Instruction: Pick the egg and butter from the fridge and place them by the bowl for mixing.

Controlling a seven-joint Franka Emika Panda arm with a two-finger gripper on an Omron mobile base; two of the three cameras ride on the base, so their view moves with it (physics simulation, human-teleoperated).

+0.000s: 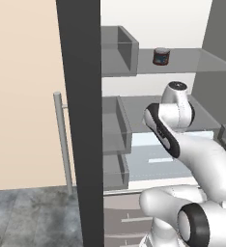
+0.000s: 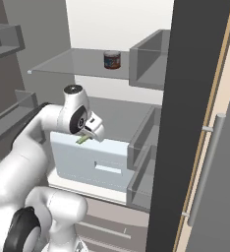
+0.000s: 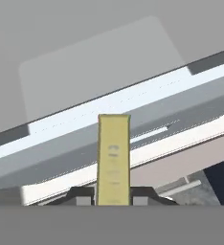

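The 2-finger gripper (image 3: 113, 197) clamps the thin yellow butter stick (image 3: 113, 158) above the fridge's pale-blue drawer (image 2: 90, 162).

Flat, even, rendered lighting with no glare and no visible lamp. Shadows are faint. Everything is sharp; nothing is blurred or bent at the picture edges.

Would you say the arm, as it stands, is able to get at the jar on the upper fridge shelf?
Probably not right now: the jaws are shut on the butter, so the gripper is occupied. The path itself looks free, since the jar stands alone on the open shelf above the gripper.
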